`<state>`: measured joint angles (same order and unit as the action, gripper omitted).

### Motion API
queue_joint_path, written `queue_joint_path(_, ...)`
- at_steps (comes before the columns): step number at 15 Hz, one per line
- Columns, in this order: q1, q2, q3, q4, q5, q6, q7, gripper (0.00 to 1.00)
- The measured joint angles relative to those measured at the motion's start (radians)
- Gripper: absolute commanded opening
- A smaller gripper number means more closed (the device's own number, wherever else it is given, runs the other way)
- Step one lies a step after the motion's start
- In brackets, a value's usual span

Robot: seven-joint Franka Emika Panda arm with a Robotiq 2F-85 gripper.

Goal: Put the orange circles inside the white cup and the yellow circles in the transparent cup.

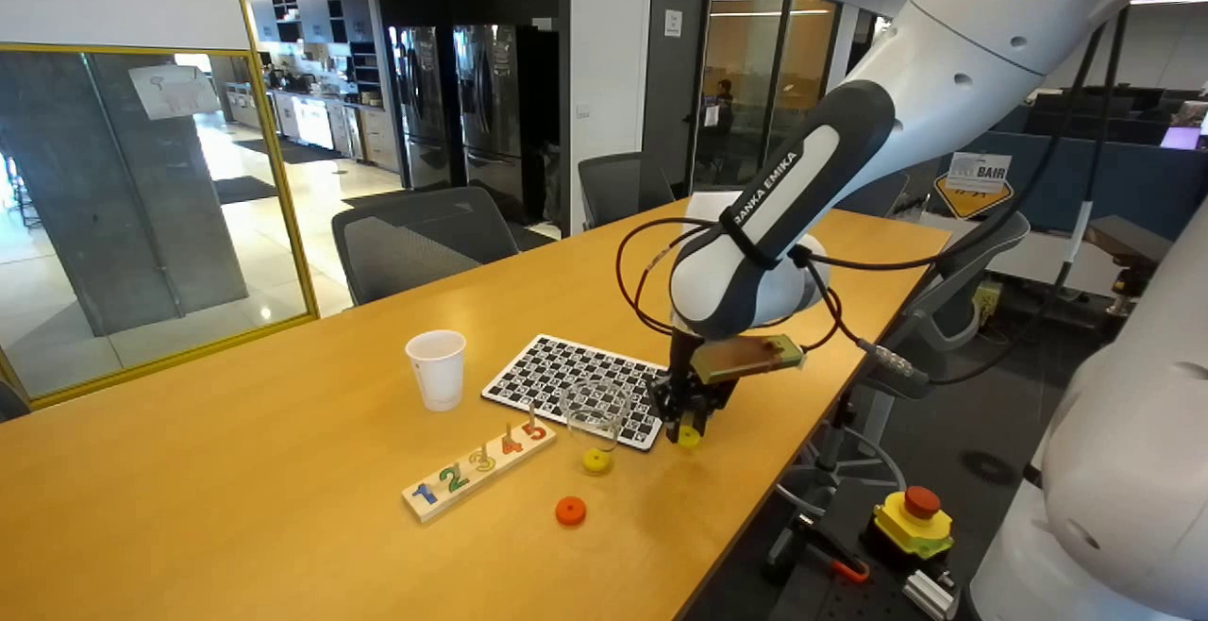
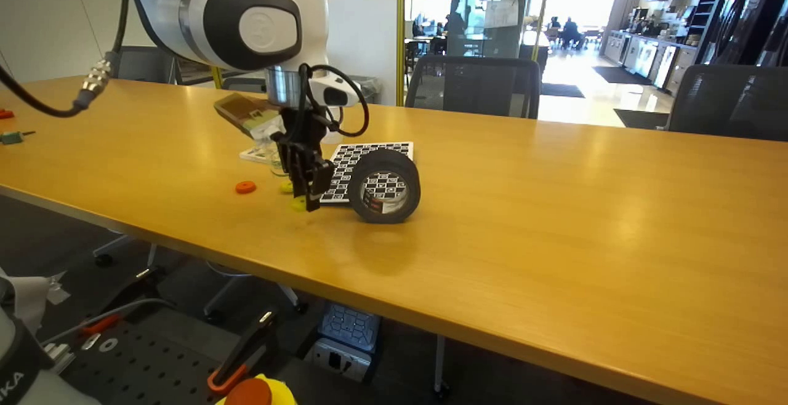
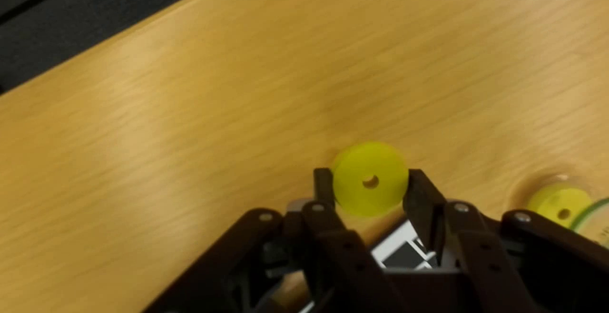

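Nearest to us in an exterior view sits one red-topped yellow button (image 1: 913,519), below the level of the table (image 1: 283,489). On the table we first meet one orange disc (image 1: 570,511), lying flat. Past it runs one wooden number strip (image 1: 479,470) bearing five numerals, 1 to 5. One loose yellow disc (image 1: 596,461) lies flat just beside one transparent cup (image 1: 618,404); whether they touch, we cannot tell. A second, the held yellow disc (image 3: 354,180), brings our count of yellow to two. In the wrist view we see one gripper (image 3: 371,182) with its two fingertips (image 3: 323,187) against opposite sides of that disc, so the jaws stand just as far apart as the disc is wide. We cannot tell whether its underside touches the table.

Behind the transparent cup lies one checkered board (image 1: 543,371), and in an exterior view we find one roll of black tape (image 2: 385,160) standing on its edge near that board. Beyond the number strip, to the side of the checkered board, one white cup (image 1: 436,376) stands upright on the table. Well past the table, we make out two refrigerators (image 1: 489,121), side by side.
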<state>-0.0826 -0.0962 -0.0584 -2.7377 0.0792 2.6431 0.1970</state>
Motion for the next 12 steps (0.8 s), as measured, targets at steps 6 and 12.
queue_joint_path(6,0.026,-0.059,0.071,0.105,-0.058,-0.074,0.057,0.23)
queue_joint_path(12,0.026,-0.074,0.092,0.183,-0.15,-0.179,0.151,0.23)
